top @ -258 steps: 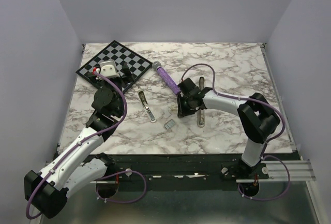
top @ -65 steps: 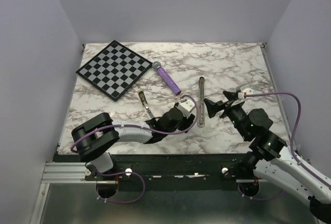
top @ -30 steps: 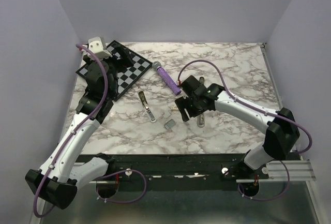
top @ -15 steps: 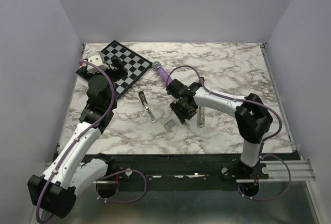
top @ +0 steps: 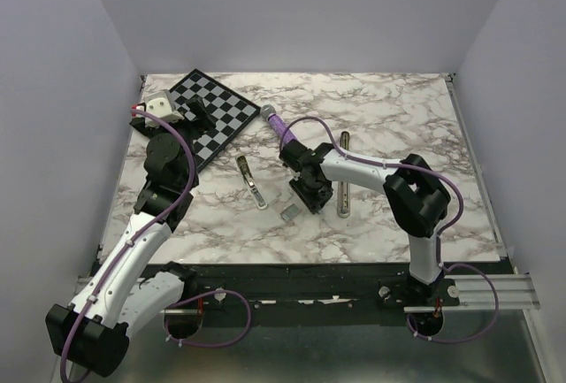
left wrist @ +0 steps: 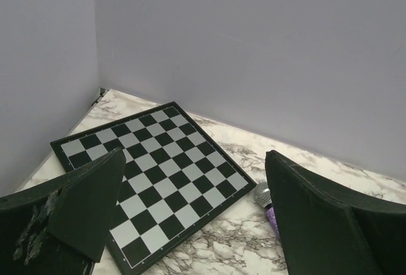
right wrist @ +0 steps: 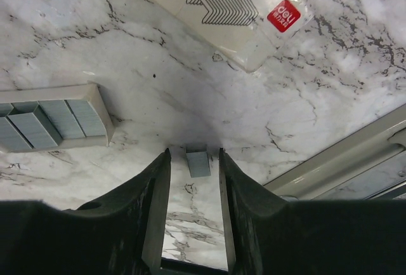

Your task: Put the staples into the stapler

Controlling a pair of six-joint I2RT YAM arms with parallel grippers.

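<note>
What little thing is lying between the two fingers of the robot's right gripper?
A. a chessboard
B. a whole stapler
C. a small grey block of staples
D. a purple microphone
C: in the right wrist view the staples lie flat on the marble table between the fingers of the right gripper, with a thin gap on each side.

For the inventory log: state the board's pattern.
The board is black-and-white chequered, black-edged; clearest in the left wrist view.
</note>
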